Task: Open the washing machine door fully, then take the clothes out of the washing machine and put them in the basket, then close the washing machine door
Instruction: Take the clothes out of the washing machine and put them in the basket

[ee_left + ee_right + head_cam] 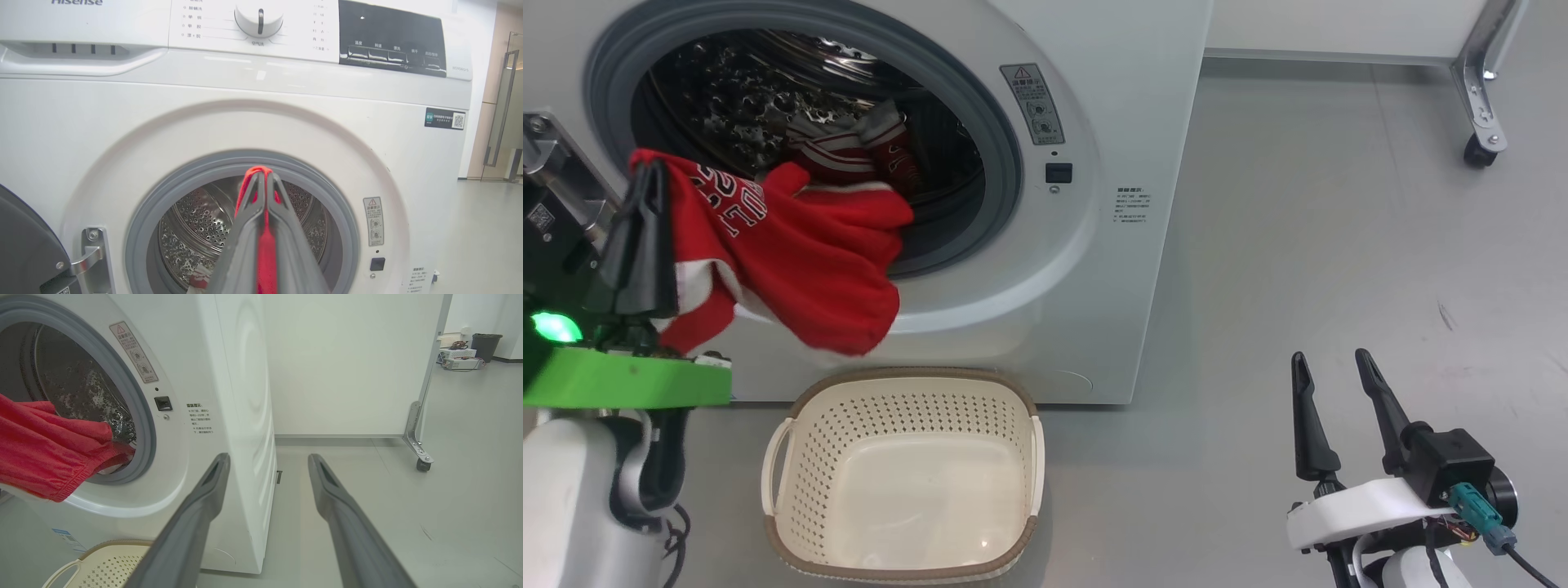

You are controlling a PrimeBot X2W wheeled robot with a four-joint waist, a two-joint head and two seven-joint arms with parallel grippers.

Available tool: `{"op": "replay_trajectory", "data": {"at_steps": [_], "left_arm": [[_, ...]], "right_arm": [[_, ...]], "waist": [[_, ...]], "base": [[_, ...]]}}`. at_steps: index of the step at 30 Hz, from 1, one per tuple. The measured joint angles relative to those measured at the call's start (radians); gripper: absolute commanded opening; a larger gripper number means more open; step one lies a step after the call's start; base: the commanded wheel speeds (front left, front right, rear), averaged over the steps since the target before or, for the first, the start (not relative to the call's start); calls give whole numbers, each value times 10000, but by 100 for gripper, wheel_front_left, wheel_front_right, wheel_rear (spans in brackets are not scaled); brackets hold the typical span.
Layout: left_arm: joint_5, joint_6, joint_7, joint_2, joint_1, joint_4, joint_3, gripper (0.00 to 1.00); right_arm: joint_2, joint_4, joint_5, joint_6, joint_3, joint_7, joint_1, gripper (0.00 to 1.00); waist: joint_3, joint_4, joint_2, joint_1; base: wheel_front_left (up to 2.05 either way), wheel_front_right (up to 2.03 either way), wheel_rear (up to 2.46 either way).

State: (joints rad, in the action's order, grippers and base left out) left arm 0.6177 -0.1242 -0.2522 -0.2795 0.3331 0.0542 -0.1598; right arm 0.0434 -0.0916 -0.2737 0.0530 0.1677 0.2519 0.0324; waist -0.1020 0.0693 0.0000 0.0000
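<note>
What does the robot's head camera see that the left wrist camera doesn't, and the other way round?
Head view extras: the empty cream basket, and the right gripper, open, holding nothing. Left wrist view extras: the control knob and the dark display panel. Shared: the washing machine with its steel drum, and the red jersey pinched in the shut left gripper.

Basket (849, 433) before washing machine (1127, 122), clothes (809, 261) half inside

Left gripper (649, 171) at the left edge, clamped on red jersey (800, 253) draped out of the washing machine (1111, 122) mouth. Basket (907, 377) just below, lower centre. Striped cloth (849, 151) inside the drum. Right gripper (1330, 359) lower right, fingers spread, empty.
</note>
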Motion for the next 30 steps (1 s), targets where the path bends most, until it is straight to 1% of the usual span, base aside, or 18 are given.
{"op": "replay_trajectory", "data": {"at_steps": [2, 6, 10, 13, 15, 19, 24, 30], "left_arm": [[-121, 0, -4, 6, -23, -382, 339, 0], [-228, 0, -44, 65, -479, -585, 372, 0], [-228, 0, -42, 54, -1210, -395, -36, 0], [-232, 0, -42, -54, -1716, -182, -562, 0], [-267, 0, -42, -102, -1918, -92, -740, 0], [-263, 0, -42, -205, -2099, 188, -871, 0], [278, 0, -40, -171, -2339, 531, -986, 0], [336, 0, 148, -372, -2368, 849, -1599, 0]], "right_arm": [[-2, -2, 0, -10, 21, 2, 0, 100], [-2, -2, 2, -81, 23, 2, 0, 100], [-2, -12, 2, -111, 61, 0, 1, 100], [-2, -10, 4, -169, 127, 2, 1, 100], [-2, -10, 4, -188, 163, 2, -1, 100], [0, -10, 4, -201, 219, 2, -5, 100], [0, -8, 21, -201, 322, 2, -28, 100], [2, 79, 36, -194, 395, 2, -113, 100]], "waist": [[36, 47, 0, 0], [68, 75, 0, 0], [62, 58, 0, 0], [-15, 14, 0, 0], [-72, -27, 0, 0], [-212, -125, 0, 0], [-465, -267, 0, 0], [-911, -487, 0, 0]], "base": [[0, 0, 0], [0, 0, 0], [0, 0, 0], [0, 0, 0], [0, 0, 0], [0, 0, 0], [0, 0, 0], [0, 0, 0]]}}
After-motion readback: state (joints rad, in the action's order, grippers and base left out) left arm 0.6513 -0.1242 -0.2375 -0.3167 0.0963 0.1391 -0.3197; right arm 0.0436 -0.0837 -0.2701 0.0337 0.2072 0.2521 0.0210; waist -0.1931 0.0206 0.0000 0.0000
